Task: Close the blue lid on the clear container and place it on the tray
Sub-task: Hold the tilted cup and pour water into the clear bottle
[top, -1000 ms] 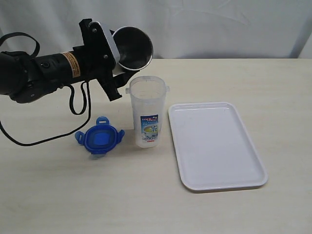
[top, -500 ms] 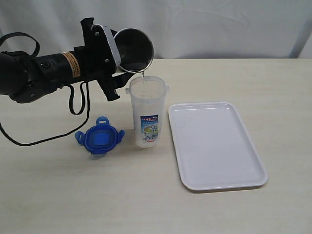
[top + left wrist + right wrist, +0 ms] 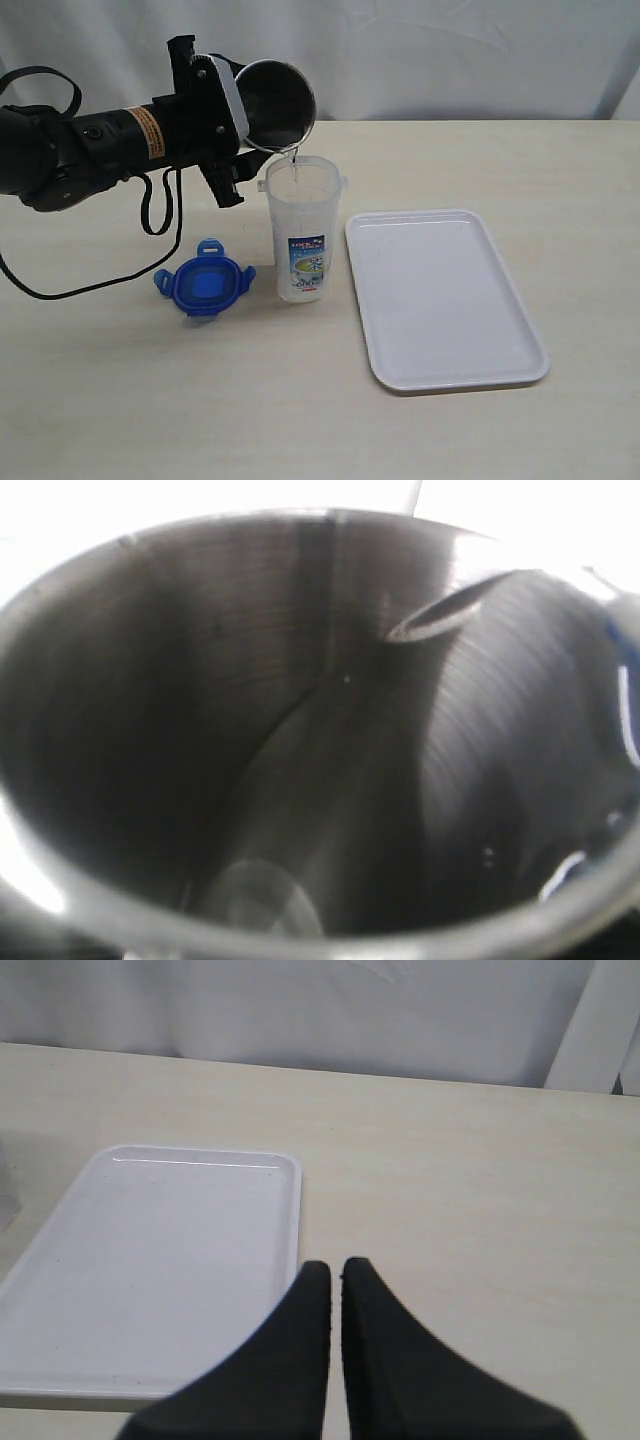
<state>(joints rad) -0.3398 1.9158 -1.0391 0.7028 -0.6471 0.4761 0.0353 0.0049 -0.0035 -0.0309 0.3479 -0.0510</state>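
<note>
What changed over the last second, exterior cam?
The tapered steel cup in the left gripper tipped slightly further; a thin stream now falls into the tall clear plastic container. The rounded-square blue lid, the container and the flat white tray stayed put.

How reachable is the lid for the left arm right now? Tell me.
Probably not yet. The left gripper is clamped on the cup, tipped over the container. The lid lies uncovered near that arm, so the way looks free once the cup is put down.
</note>
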